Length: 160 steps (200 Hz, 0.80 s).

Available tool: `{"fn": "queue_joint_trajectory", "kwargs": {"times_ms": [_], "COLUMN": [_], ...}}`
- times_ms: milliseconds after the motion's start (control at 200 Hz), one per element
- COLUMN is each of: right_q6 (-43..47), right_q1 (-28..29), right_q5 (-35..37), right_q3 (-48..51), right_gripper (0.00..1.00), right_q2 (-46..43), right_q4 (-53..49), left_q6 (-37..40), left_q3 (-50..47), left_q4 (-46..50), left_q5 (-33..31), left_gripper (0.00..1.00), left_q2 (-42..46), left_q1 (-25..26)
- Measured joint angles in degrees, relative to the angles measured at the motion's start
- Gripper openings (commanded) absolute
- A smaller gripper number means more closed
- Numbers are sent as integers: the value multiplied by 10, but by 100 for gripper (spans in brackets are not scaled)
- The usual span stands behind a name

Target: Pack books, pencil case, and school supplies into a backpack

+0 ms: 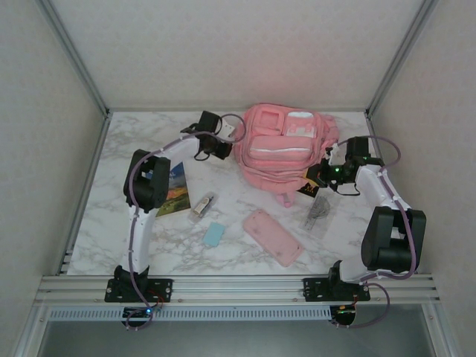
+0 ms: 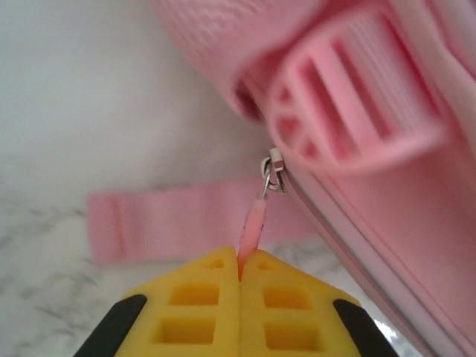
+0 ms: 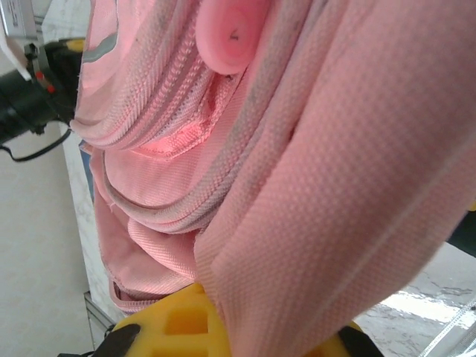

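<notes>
At the far middle of the marble-patterned table (image 1: 111, 223), the large pink fabric backpack with white trim (image 1: 286, 145) lies pockets up. The left gripper (image 2: 239, 262) at its left edge has its yellow pads pinched tight on the thin pink zipper pull (image 2: 253, 222), and the right gripper (image 1: 318, 177) at its right side is clamped on a fold of its woven cloth. Nearer the arm bases lie the flat oblong pink pencil case (image 1: 272, 236), the small light-blue rectangular block (image 1: 214, 234), the silvery stubby item (image 1: 202, 204), the landscape-cover book (image 1: 177, 190) partly under the left arm, the black book with yellow characters (image 1: 307, 187) just beside the right gripper, and a greyish see-through piece (image 1: 320, 210).
</notes>
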State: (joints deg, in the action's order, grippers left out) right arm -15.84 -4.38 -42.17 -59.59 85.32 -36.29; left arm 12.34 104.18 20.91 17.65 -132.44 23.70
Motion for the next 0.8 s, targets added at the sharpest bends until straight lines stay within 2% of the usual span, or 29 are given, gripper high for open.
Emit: {"fn": "queue_joint_trajectory", "kwargs": {"times_ms": [100,150,195,230,340,430,445,460,611,801], "right_q6": [0,0,0,0,-3,-6,-7,-8,-19,-33], "right_q1": [0,-3,-5,-5,-6,-3,-2,-2,8,12], "right_q5": [-7,-9,-10,-12,-16,-16,-16,-16,-16,-15], "right_q3": [1,2,3,4,11,14,15,15,27,56], "right_gripper": [0,0,0,0,0,5,6,6,6,3], "right_q2": [0,0,0,0,0,0,0,0,0,0], "right_q4": [5,5,7,9,16,23,25,26,43,75], "left_q6": [-24,-38,-50,-62,-113,-162,-175,-183,-304,-423], "left_q3": [37,43,43,41,-16,-91,-103,-116,-183,-212], "left_q4": [-1,-2,-3,-3,-16,-24,-29,-33,-106,-208], "left_q5": [-29,-48,-63,-72,-93,-85,-82,-75,-18,30], "left_gripper": [1,15,34,43,67,77,87,91,95,96], "left_q2": [-17,-18,-18,-18,9,58,66,77,135,135], "left_q1": [-8,-14,-20,-24,-34,-36,-36,-35,-26,3]}}
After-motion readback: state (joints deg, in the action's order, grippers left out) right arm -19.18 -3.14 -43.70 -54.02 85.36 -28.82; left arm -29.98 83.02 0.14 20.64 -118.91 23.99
